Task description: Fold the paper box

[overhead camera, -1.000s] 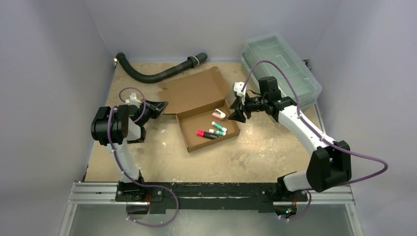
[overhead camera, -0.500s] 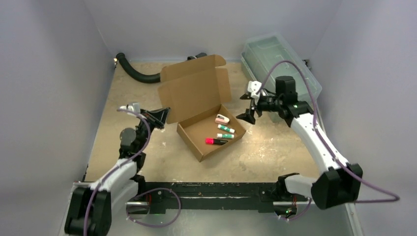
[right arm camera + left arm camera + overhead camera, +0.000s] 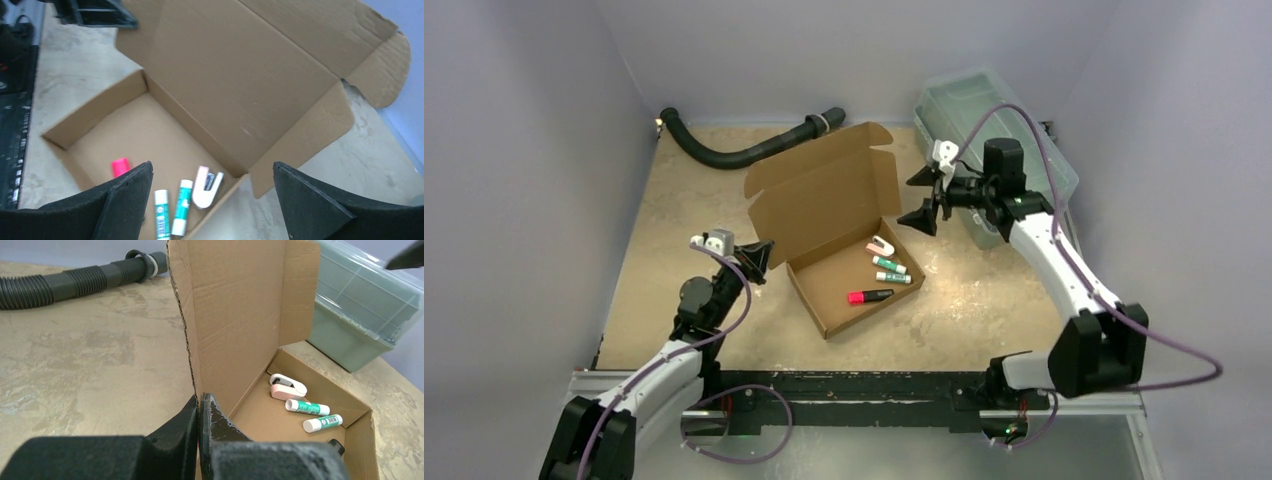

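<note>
Pinches the raised lid edge of the paper box (image 3: 824,200) in the left claw (image 3: 757,258); holds the right claw (image 3: 924,198) spread beside the lid.

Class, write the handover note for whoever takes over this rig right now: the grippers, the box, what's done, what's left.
Left gripper: shut on the paper box, pinching the left edge of its lid near the fold.
Right gripper: open, holding nothing, close to the lid's right side.
Box: mid-table, tray formed, lid standing up. A marker, two glue sticks and a small pink-and-white item lie inside.
Done: tray walls are up.
Left: lower the lid and tuck its flaps.
</note>
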